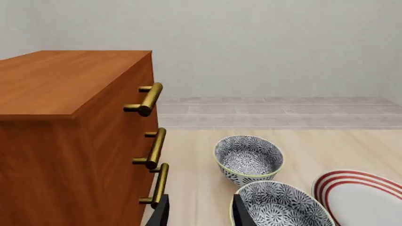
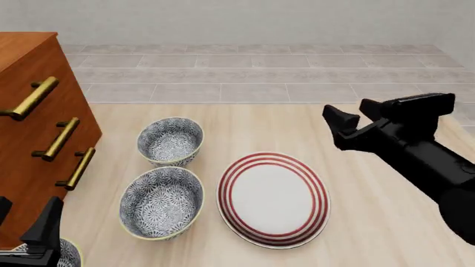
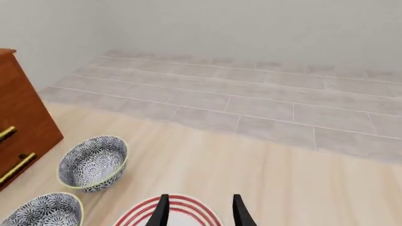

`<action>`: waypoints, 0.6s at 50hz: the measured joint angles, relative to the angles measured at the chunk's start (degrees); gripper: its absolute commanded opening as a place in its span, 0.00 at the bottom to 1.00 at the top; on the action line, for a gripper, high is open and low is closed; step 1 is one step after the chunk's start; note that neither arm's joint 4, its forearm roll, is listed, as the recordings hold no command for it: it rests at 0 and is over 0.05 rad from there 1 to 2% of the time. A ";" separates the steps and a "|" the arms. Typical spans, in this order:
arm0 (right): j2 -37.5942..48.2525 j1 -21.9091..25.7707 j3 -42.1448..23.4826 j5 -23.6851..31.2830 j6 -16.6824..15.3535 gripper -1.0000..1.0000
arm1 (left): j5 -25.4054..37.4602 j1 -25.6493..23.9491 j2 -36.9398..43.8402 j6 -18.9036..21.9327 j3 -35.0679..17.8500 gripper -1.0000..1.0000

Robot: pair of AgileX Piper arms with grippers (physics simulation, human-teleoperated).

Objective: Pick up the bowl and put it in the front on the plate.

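Both sets of fingers parted, grasping nothing. 3 blue-grey floral bowls left of red-ringed white plate on pale wooden bench.

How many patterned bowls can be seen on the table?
3: far bowl beside the cabinet, middle bowl left of the plate, third bowl partly hidden at the bottom-left edge.

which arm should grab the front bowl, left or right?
Left, probably. The left gripper sits open at the table's near-left, close beside the front bowl. The right gripper, also open, hovers beyond the plate, which lies between it and the bowl.
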 measured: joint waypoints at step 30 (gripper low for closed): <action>23.68 7.93 -25.94 14.11 9.29 1.00 | 0.00 0.00 0.00 0.00 0.00 1.00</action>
